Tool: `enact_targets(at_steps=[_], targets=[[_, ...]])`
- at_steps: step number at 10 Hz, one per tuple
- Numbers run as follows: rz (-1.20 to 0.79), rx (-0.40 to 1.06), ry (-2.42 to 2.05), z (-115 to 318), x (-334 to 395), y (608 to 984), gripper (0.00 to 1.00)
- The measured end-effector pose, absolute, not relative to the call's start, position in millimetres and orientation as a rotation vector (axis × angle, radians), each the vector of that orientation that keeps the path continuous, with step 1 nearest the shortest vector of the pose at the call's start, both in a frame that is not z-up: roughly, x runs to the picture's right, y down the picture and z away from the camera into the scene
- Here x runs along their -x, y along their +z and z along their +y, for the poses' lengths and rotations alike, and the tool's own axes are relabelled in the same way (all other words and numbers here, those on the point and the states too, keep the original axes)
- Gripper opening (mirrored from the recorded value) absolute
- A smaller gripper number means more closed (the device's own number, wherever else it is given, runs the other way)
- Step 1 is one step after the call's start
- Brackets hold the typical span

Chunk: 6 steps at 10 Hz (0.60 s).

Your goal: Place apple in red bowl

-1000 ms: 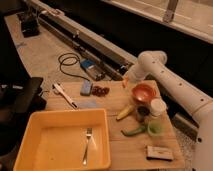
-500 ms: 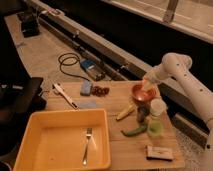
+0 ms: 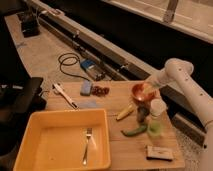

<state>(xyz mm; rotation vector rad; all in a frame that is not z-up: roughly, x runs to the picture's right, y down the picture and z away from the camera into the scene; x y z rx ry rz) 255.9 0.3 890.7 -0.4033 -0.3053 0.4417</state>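
Observation:
The red bowl [image 3: 139, 95] stands on the wooden table [image 3: 115, 145], right of the middle, with a shiny orange-red inside. My gripper [image 3: 151, 88] is at the end of the white arm [image 3: 176, 67], which comes in from the right. It hangs low over the bowl's right rim. I cannot make out the apple as a separate thing. It is either hidden by the gripper or blends with the bowl's inside.
A big yellow tub [image 3: 30, 145] holding a fork [image 3: 87, 144] fills the table's front left. Dark grapes [image 3: 100, 90] and a blue sponge [image 3: 86, 88] lie at the back. A yellow banana [image 3: 124, 113], a green pepper [image 3: 133, 131], a dark can [image 3: 142, 114] and a white-capped green bottle [image 3: 156, 120] crowd in front of the bowl.
The arm swung right and the gripper moved from the bowl's far left side to over its right rim. It is still moving slowly, and opening.

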Motion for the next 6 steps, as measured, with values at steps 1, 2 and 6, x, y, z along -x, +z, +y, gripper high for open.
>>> enact_targets(at_steps=[1, 2, 6], targets=[[-0.308, 0.403, 0.439, -0.2, -253.9, 891.0, 0.8], [-0.308, 0.403, 0.44, 0.1, -254.8, 890.8, 0.8], [-0.307, 0.402, 0.441, 0.4, -256.1, 890.6, 0.8]])
